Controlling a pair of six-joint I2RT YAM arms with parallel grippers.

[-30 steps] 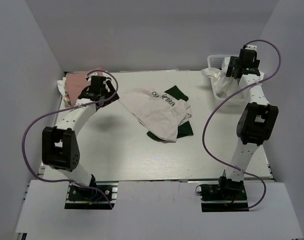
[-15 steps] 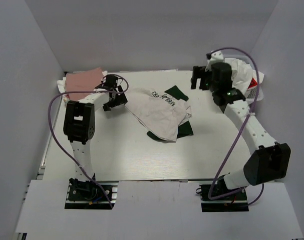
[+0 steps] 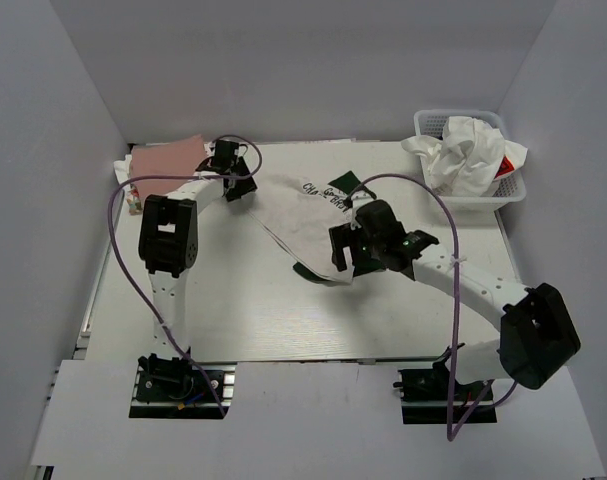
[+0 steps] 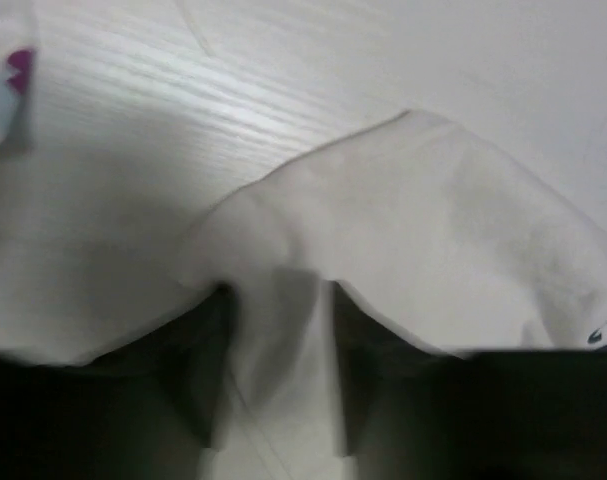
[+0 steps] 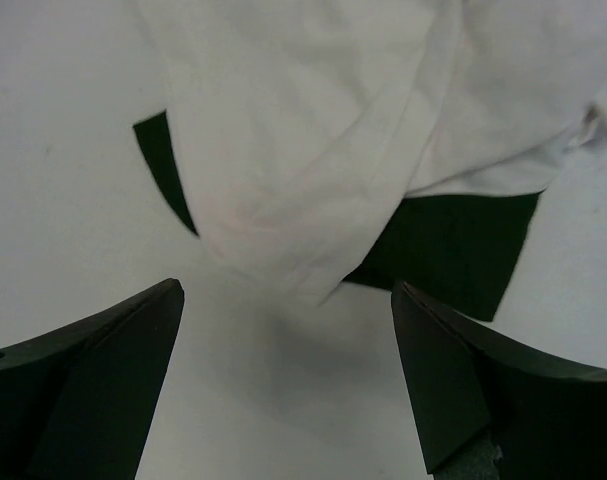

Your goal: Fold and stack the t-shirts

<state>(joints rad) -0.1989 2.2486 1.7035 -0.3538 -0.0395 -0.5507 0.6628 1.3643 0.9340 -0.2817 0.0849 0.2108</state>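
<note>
At table (image 3: pixel 243 300) centre: white and green t-shirt (image 3: pixel 313 215), crumpled and doubled over itself, black lettering uppermost, dark green sleeve showing beneath the near edge. Well apart, at the far left corner: pink t-shirt (image 3: pixel 168 158), lying flat. At the far right: white mesh basket (image 3: pixel 461 114) holding a bunched white t-shirt with red mark (image 3: pixel 463 150).

Left gripper (image 3: pixel 233 188) at the far left corner of the white and green t-shirt. From the left wrist view: fingers (image 4: pixel 208 400) set narrow, one on each side of a raised fold of white cloth, the fold filling the gap. Firm pinch or mere contact: cannot tell.

Right gripper (image 3: pixel 343 250) at the near corner of the same shirt, jaws spread wide, holding nothing. From the right wrist view: white cloth tip and green sleeve just ahead of the fingertips, contact not discernible.

Judged step: taking two corners in order to spread the shirt flat before folding. No fold made yet.

Possible failures from here:
(a) pinch on the top layer only, hence the lower layer left behind and a lopsided spread;
(b) thin fold slipping out of the left fingers under tension, for want of a full close;
(c) right jaws shutting on white hem and green sleeve together, hence layers locked and the crumple kept;
(d) unequal pull by the two arms, hence the shirt twisted, or dragged toward the pink t-shirt.
</note>
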